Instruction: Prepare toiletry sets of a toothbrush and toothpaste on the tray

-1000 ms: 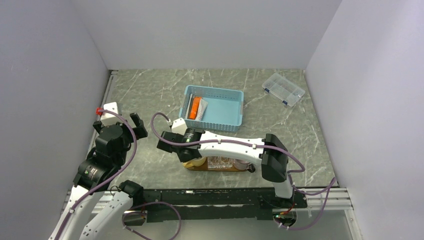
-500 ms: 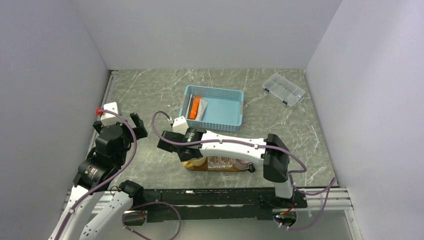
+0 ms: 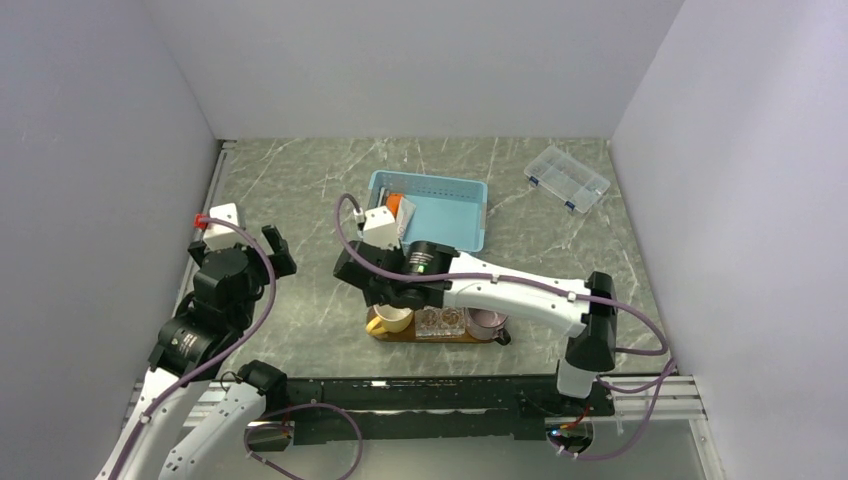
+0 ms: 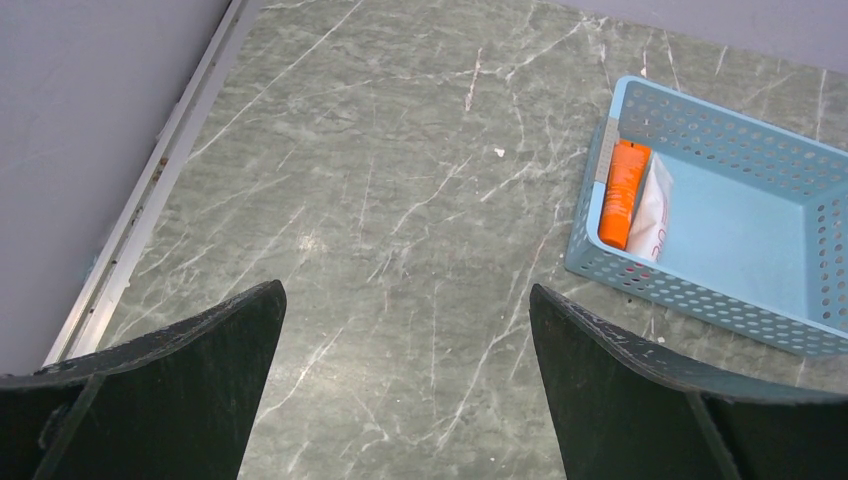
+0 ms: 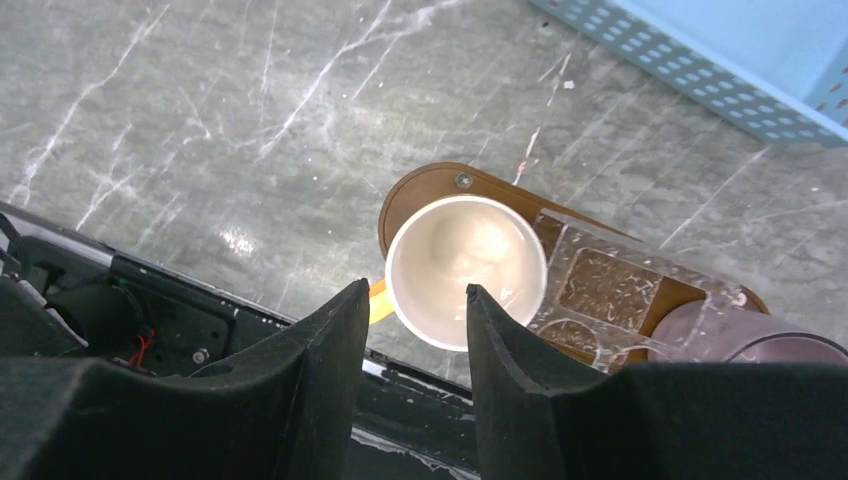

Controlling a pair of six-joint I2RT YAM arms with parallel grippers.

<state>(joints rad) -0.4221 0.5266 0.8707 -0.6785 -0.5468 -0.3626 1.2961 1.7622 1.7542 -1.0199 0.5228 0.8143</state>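
The toothpaste is seen at the left end of the basket, lengthwise near-to-far, just beyond the right jaws, narrowly parted and empty above the tray. The left jaws, spread wide and empty, are stationed farther away.

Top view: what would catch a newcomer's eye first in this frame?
The right arm stretches across the centre, the right gripper open above a cream cup on the brown wooden tray. Behind it, the blue basket holds a bright orange tube at its left end.
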